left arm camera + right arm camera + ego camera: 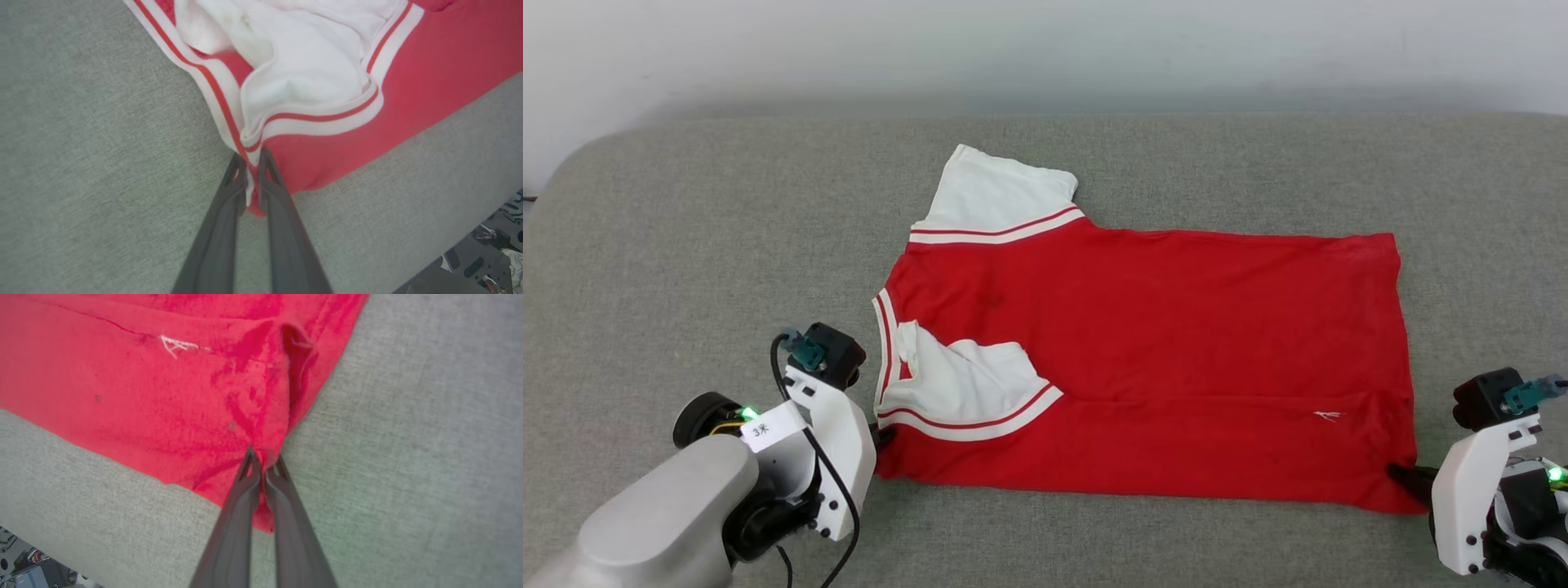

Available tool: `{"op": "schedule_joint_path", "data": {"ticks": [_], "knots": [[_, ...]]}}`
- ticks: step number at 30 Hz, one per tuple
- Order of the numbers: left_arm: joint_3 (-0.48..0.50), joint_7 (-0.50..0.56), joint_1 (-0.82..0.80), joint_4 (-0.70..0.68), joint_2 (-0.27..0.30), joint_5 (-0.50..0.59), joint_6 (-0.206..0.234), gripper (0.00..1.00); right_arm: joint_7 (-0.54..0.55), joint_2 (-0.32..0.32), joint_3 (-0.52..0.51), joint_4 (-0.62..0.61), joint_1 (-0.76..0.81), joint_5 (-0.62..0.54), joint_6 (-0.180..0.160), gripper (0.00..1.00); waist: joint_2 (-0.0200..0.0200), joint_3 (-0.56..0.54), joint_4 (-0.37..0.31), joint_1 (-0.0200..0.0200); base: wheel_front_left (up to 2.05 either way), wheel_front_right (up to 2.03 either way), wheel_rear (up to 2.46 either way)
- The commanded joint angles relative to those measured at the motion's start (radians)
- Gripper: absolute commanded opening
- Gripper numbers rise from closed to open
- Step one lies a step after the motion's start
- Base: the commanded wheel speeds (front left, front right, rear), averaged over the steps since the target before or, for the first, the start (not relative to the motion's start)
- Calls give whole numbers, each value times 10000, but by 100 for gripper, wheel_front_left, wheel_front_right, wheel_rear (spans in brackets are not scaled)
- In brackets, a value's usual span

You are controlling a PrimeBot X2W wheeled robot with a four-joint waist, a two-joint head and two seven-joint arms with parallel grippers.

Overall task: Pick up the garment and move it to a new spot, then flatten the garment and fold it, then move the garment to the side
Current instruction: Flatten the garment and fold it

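The garment (1160,343) is a red T-shirt with white sleeves and striped trim, lying flat across the grey cushion, neck to the left and hem to the right. Its near sleeve (968,380) is folded in over the body; the far sleeve (996,196) sticks out toward the back. My left gripper (253,159) is shut on the near shoulder corner by the collar trim (229,118). My right gripper (264,461) is shut on the near hem corner (261,514), where the red cloth puckers. In the head view both grippers (882,437) (1405,474) sit at the garment's near corners.
The grey fabric cushion (686,269) runs wide on all sides of the shirt, with bare room at the left, back and front. A pale wall (1045,49) stands behind it. Floor clutter (494,245) shows past the cushion's near edge.
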Motion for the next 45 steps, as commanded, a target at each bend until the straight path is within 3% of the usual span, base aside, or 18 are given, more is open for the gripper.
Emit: {"op": "schedule_joint_path", "data": {"ticks": [1,19,34,35,36,37,45], "knots": [[41,-79,159,23,-13,-91,3,0,-82,-108,72,54,-1,89,-9,0,0,-145,-40,0,0,0,0],[-95,-188,1540,-1142,819,-484,619,0,-589,-1043,-78,-767,828,877,-11,0,0,-852,11,0,0,0,0],[-194,-390,1821,-392,512,-568,729,0,-819,-439,-100,-86,1045,903,-11,0,0,-459,6,0,0,0,0],[-163,-476,1826,-322,457,-588,717,13,-956,-406,-127,-53,1039,901,-11,40,0,-477,14,0,0,0,0],[-139,-574,1827,-269,418,-565,717,76,-1095,-406,-121,-25,1039,831,-11,92,0,-514,20,0,0,0,0],[-114,-673,1817,-232,397,-523,739,100,-1253,-395,-128,19,1060,759,-11,100,0,-564,25,0,0,0,0],[209,-1362,1860,-557,681,-438,847,100,-2772,-212,-680,-37,1287,212,-8,100,0,-1092,6,0,0,0,0]]}}
